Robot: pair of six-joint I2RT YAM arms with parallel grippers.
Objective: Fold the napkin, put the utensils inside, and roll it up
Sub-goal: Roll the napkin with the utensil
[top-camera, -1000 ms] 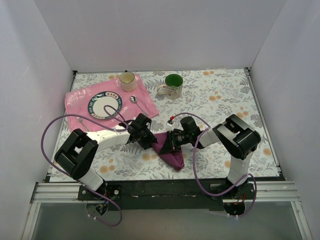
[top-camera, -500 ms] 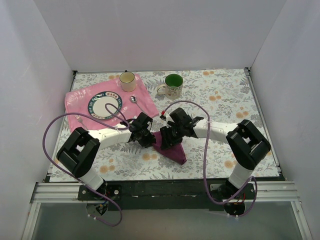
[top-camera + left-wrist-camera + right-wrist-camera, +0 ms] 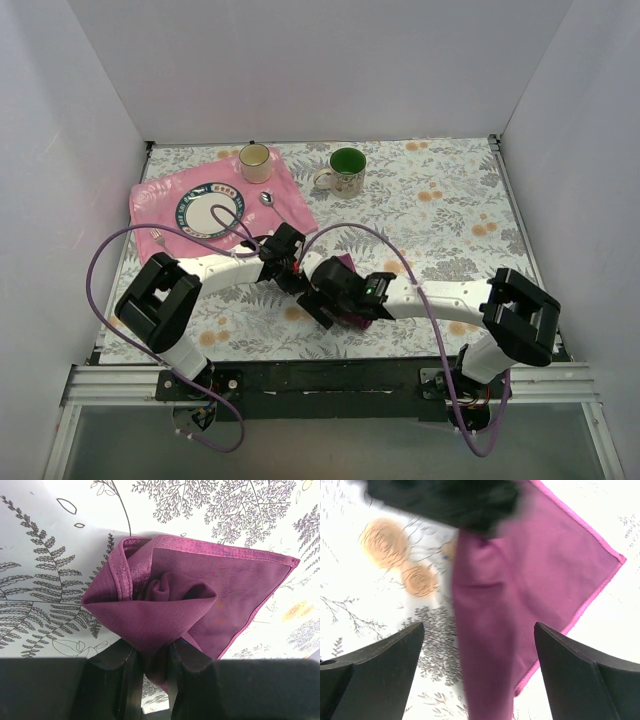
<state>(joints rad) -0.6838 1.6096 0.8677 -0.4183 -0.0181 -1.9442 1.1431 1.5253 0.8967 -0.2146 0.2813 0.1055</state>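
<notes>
Dark purple-magenta cloth napkin (image 3: 347,264) lay bunched on the floral-printed table cover (image 3: 450,200), centre front, between the 2 grippers. From above they hid most of it.

The left gripper (image 3: 150,652) was clamped on a gathered fold of the napkin. The cloth was pinched between its 2 black fingers (image 3: 122,670) and puckered into a rosette just ahead of them. 1 hemmed corner ran out flat to the right.

The right gripper (image 3: 480,645) stood spread wide with nothing caught between its fingers (image 3: 380,660). A flat stretch of napkin lay below it.

Slim silver metal spoon (image 3: 266,198) rested on the light pink cloth mat (image 3: 295,205) at far left, well apart from the napkin. It lay just beside the round white plate with a dark patterned rim (image 3: 210,211). Cream mug (image 3: 255,161) stood at the mat's far edge. A mug with a green inside (image 3: 345,170) stood to its right, off the mat.
</notes>
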